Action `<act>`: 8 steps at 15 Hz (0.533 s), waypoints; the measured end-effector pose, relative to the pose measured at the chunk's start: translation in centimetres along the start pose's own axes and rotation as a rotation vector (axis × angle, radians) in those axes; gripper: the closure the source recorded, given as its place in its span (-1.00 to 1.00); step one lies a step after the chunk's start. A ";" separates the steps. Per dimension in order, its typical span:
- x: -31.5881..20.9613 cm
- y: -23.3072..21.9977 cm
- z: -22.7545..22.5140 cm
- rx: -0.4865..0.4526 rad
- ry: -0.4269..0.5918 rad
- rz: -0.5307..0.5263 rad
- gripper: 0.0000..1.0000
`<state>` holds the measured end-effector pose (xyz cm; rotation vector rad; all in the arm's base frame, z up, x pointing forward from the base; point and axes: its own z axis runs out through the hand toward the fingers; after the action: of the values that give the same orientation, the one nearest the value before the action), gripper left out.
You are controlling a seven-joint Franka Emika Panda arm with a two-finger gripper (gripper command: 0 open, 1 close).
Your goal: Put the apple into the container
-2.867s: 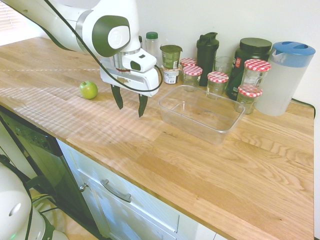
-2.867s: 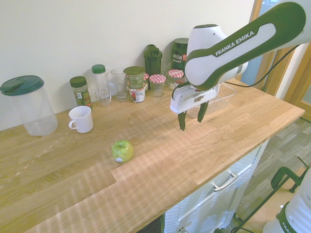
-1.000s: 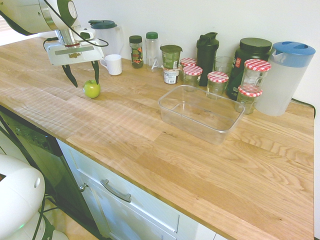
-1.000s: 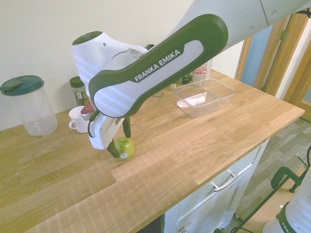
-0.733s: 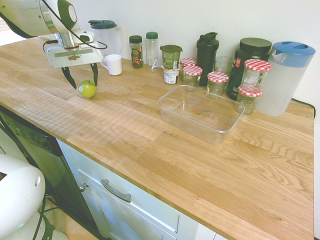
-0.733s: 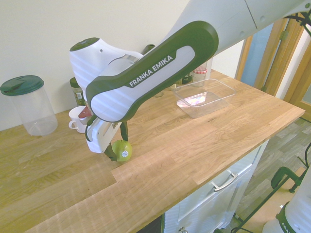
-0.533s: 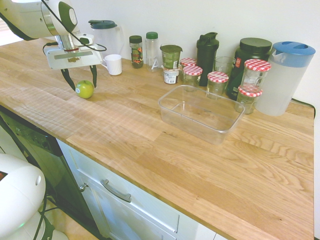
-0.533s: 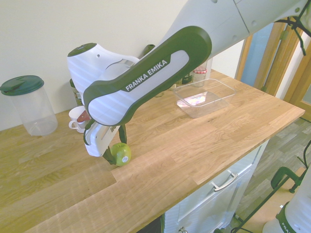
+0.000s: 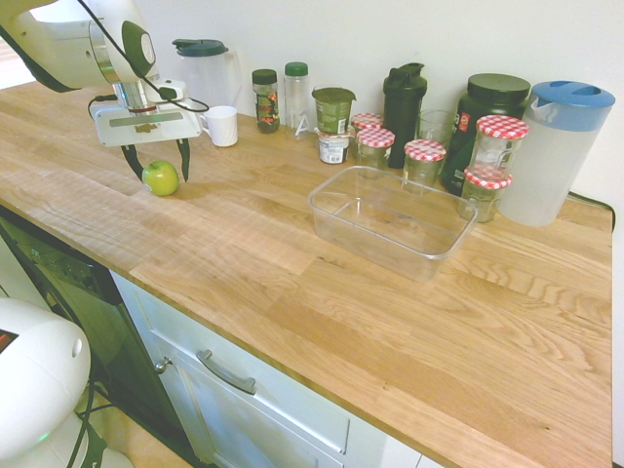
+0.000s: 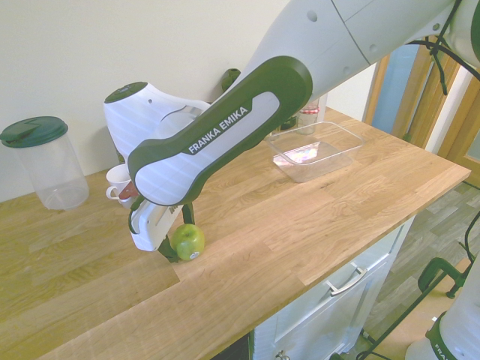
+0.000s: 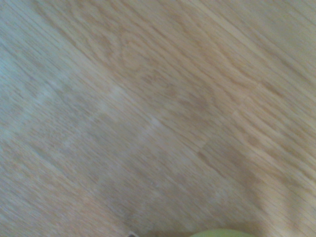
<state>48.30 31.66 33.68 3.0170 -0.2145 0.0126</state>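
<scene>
Nearest to us in the first exterior view, below the clear rectangular tub (image 9: 392,234), we see the cabinet drawer (image 9: 283,390) with its curved metal handle (image 9: 226,373). Above it runs the wooden countertop (image 9: 322,341), where the lidless tub rests upright.

Well to the left of the tub, we find the yellow-green apple (image 10: 188,241) on the countertop, outside the tub. The Franka gripper (image 9: 163,176) points down around it, open, its two fingers well apart; we cannot tell whether either touches the fruit. In the wrist view, we catch only a green sliver of the apple over wood grain.

Just behind the tub, we see glass jars with red-checked lids (image 9: 424,161); at its right rear, one such jar (image 9: 497,146) stands on another (image 9: 485,195). Farther right of the tub is the tall clear pitcher with a blue lid (image 9: 551,166).

Beyond the tub and its nearest jars, we have the dark green shaker bottle (image 9: 403,115) and the dark wide-lidded canister (image 9: 487,102). Left of the shaker and behind the tub, a green cup (image 9: 333,109) sits on a small white printed cup (image 9: 333,148). Farther left from the tub come the clear green-capped bottle (image 9: 296,102), the dark-lidded spice jar (image 9: 266,102), the white mug (image 9: 222,126) and, behind the mug, the pitcher with a dark green lid (image 9: 207,78).
</scene>
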 end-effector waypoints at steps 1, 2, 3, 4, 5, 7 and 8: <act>0.0 0.1 -0.1 0.000 -0.005 0.006 1.00; -0.1 0.3 -0.3 -0.002 -0.013 0.012 1.00; -0.4 0.5 -0.7 -0.005 -0.017 0.016 1.00; -0.8 0.9 -1.1 -0.010 -0.018 0.019 1.00; -1.3 1.3 -1.4 -0.014 -0.018 0.022 1.00; -2.0 2.2 -1.3 -0.027 -0.021 0.026 1.00; -2.2 2.7 -1.3 -0.032 -0.024 0.029 1.00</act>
<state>45.70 29.49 35.21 2.9832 -0.2583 -0.0237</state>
